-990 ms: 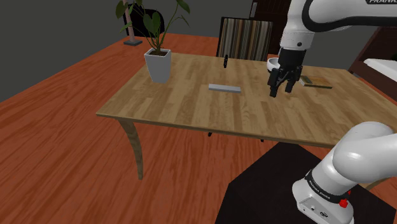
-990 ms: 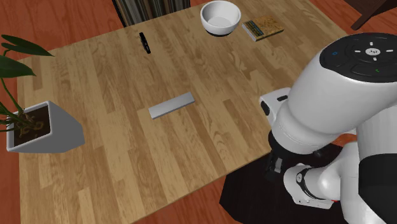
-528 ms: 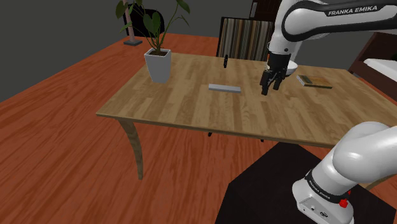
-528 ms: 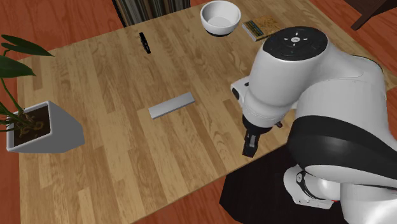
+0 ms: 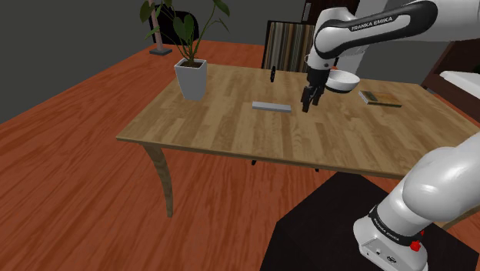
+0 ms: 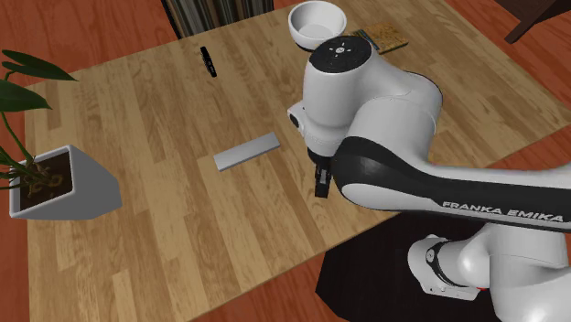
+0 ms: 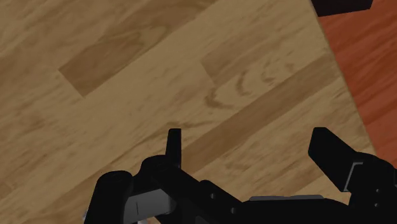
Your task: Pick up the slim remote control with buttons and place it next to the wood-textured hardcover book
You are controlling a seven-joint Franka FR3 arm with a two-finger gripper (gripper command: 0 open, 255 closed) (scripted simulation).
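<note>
The slim black remote [image 5: 272,73] [image 6: 210,61] lies near the table's far edge, in front of the striped chair. The book [image 5: 381,97] [image 6: 384,37], with a brownish-green cover, lies flat beside a white bowl [image 5: 342,81] [image 6: 317,23]. My black gripper [image 5: 308,103] [image 6: 321,183] hangs open over the table between the bowl and a flat grey bar [image 5: 272,107] [image 6: 247,152], well short of the remote. In the wrist view the gripper [image 7: 251,149] has its fingers [image 7: 174,145] wide apart over bare planks, with nothing between them.
A white planter [image 5: 191,78] [image 6: 66,186] with a leafy plant stands at the table's end in the shoulder view's left. The striped chair [image 5: 296,46] is pushed in at the far side. The wooden table [image 5: 223,127] ends close under the gripper, above red floor [image 7: 362,70].
The arm has swung toward the shoulder view's left, carrying the open gripper from beside the book past the bowl toward the grey bar. Nothing on the table has moved.
</note>
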